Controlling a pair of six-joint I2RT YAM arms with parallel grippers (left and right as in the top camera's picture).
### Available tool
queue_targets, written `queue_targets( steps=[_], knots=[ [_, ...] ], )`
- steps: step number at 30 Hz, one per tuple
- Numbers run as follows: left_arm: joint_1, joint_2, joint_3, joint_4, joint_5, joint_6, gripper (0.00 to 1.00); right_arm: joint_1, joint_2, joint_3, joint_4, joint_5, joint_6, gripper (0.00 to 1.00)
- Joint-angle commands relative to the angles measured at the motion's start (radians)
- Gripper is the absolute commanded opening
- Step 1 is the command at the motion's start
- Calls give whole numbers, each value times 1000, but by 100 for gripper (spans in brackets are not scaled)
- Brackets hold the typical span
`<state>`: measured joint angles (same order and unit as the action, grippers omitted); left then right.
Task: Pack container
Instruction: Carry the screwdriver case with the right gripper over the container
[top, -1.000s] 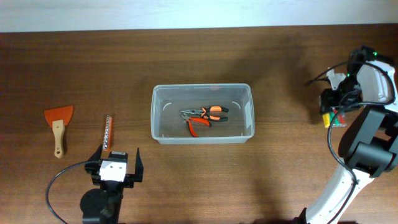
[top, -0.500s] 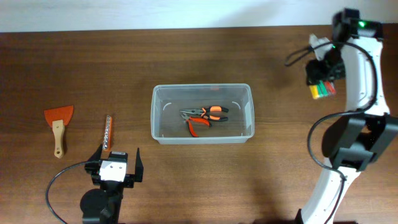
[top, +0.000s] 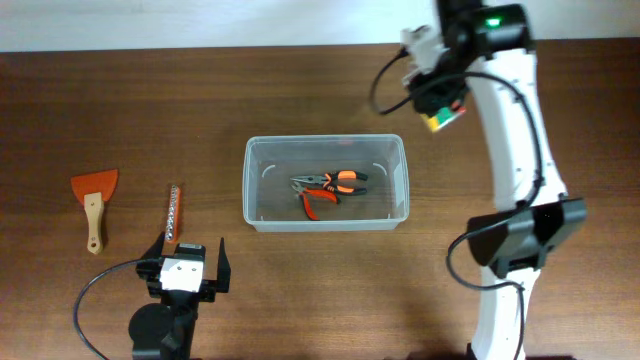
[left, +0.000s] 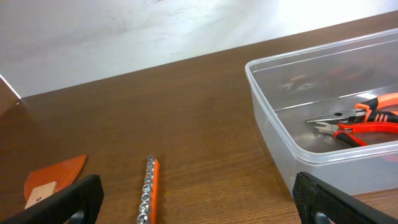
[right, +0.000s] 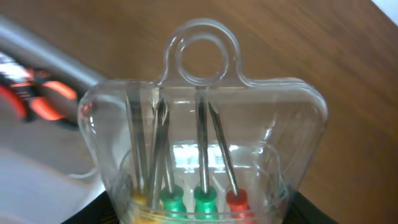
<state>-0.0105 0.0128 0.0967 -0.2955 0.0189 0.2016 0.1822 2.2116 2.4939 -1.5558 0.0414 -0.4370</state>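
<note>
The container (top: 326, 139) is a large clear tub at the table's middle, with orange-handled pliers (top: 328, 188) lying inside. My right gripper (top: 437, 100) hangs above the table just off the tub's back right corner. It is shut on a small clear case of screwdrivers (top: 447, 114). In the right wrist view this screwdriver case (right: 211, 137) fills the frame between the jaws of the right gripper (right: 199, 213), with the tub's rim (right: 56, 59) and the pliers (right: 37, 102) at the left. My left gripper (top: 183, 268) stands open near the front left, holding nothing.
A socket rail (top: 172, 219) lies just ahead of the left gripper, and an orange scraper (top: 94, 200) lies further left. The left wrist view shows the socket rail (left: 148, 193), the scraper (left: 53, 180) and the tub's wall (left: 273, 124).
My right arm has swung from the table's far right edge leftward and toward the back, carrying the screwdriver case up to the tub's back right corner. The left arm has not moved.
</note>
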Motion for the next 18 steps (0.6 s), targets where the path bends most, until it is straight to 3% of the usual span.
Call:
queue_targets(
  steps=[1,11,18],
  knots=[
    [5,-8,-5,0,10,-5,99,115,-7,22,-18,-11,8,55],
    [5,-8,-5,0,10,-5,99,352,-7,21,-31,-102,7,55],
    [5,-8,-5,0,10,-5,99,426,-6,1,-19,-151,-4,55]
  ],
)
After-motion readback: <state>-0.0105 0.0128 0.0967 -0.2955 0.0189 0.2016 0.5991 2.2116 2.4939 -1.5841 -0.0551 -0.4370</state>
